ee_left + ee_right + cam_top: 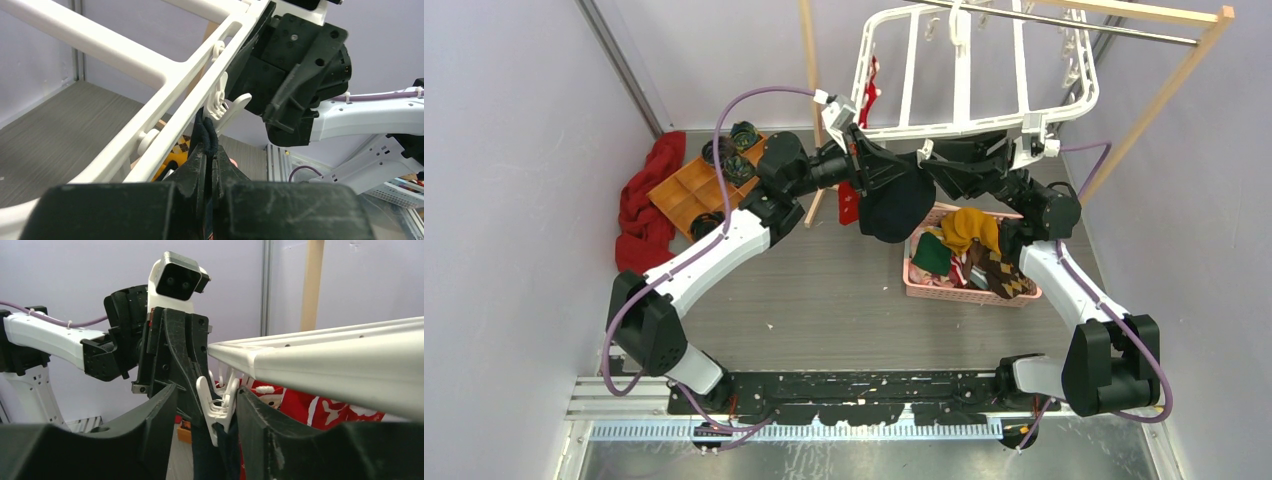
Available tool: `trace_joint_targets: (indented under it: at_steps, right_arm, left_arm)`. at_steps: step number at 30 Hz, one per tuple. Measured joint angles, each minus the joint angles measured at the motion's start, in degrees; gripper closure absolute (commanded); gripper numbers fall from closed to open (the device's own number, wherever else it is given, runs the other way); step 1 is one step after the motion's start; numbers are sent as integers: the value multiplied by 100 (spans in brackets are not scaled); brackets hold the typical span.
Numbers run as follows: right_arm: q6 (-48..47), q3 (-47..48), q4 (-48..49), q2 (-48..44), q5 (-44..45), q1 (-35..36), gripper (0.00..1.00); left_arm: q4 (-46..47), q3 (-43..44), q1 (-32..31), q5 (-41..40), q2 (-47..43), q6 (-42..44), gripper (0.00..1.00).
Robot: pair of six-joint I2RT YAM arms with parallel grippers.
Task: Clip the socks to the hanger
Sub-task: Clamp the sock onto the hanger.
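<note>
The white hanger [964, 75] hangs from a rod at the back. A black sock [896, 205] droops below its near rail. My left gripper [864, 172] is shut on the sock's top edge [209, 136], just under a white clip [220, 102] on the hanger rail [165, 75]. My right gripper [206, 390] stands open around that clip [217, 407]. Its right finger [255, 425] touches the clip handle, and its left finger [160, 420] is apart from it. The clip's lower jaws pinch the dark sock [227, 445]. More socks, mustard [969, 228] and brown argyle [1006, 270], lie in a pink basket [969, 293].
A red patterned sock [300, 405] hangs from the hanger behind the clip. A red cloth [646, 200] and a wooden tray [686, 190] with dark rolled bundles lie at the left. A wooden rack [1169, 85] with a metal rod carries the hanger. Walls close in on both sides.
</note>
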Motion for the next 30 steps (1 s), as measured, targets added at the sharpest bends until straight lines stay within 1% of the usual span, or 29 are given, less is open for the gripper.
trace_joint_targets:
  at_steps: [4, 9, 13, 15, 17, 20, 22, 26, 28, 30]
  right_arm:
    - [52, 0, -2, -7, -94, -2, 35]
    - [122, 0, 2, -66, -219, -63, 17]
    - [168, -37, -9, -212, -472, -227, 4]
    - [192, -120, -11, -350, -638, -348, 1]
    - [225, -216, -11, -509, -879, -470, 0]
    - [363, -365, -20, -697, -1257, -590, 0]
    - [507, -452, -37, -787, -1541, -634, 0]
    - [741, -789, -122, -1073, -2094, -678, 0]
    - [756, -1029, -286, -1331, -2365, -743, 0]
    - [699, -1202, -555, -1615, -2583, -859, 0]
  left_arm:
    - [-105, 0, 11, -4, 39, -15, 100]
    - [-149, 0, 11, -24, 57, -15, 100]
    - [-208, 0, 11, -94, 57, 2, 97]
    - [-256, 0, 11, -155, 57, 28, 96]
    - [-297, -2, 11, -223, 55, 74, 89]
    - [-374, -4, 11, -354, 48, 118, 81]
    - [-393, -26, 11, -442, 35, 131, 72]
    - [-411, -177, 11, -619, -76, 133, 46]
    - [-435, -306, 11, -743, -205, 109, 39]
    - [-490, -455, 11, -887, -385, 103, 34]
